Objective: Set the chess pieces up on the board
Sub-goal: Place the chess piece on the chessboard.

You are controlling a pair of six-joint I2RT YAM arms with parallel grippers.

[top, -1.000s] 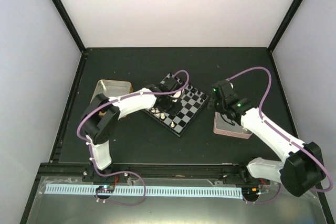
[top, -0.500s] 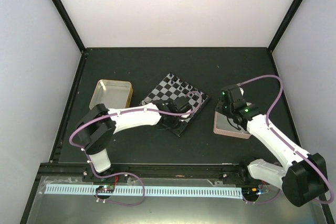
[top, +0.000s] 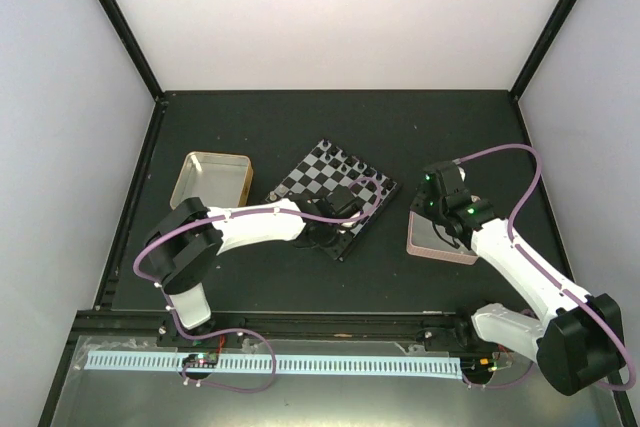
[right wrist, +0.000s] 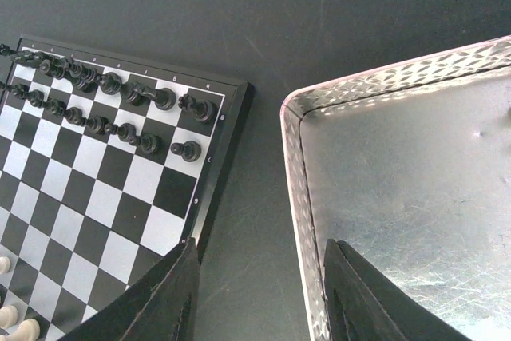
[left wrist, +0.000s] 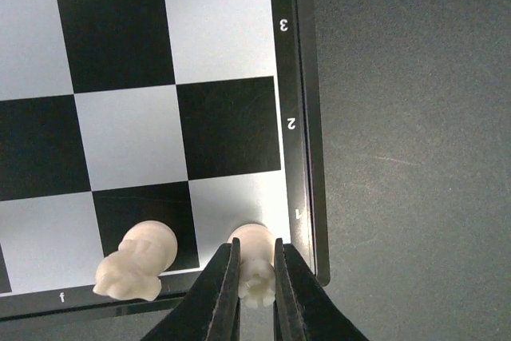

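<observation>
- Pinching a cream-white piece (left wrist: 255, 239) at the bottom centre of the left wrist view, the left gripper (left wrist: 255, 269) has its jaws narrow around it, on the pale corner square of the board (left wrist: 120, 45) beside the "1" mark.
- A cream-white knight (left wrist: 136, 261) sits on the next square to the left.
- The right gripper (right wrist: 259, 277) holds nothing; its jaws stand partly apart, straddling the left rim of the tray (right wrist: 399, 181) at the bottom of the right wrist view.
- Black pieces (right wrist: 164, 99) fill two rows at that view's upper left.
</observation>
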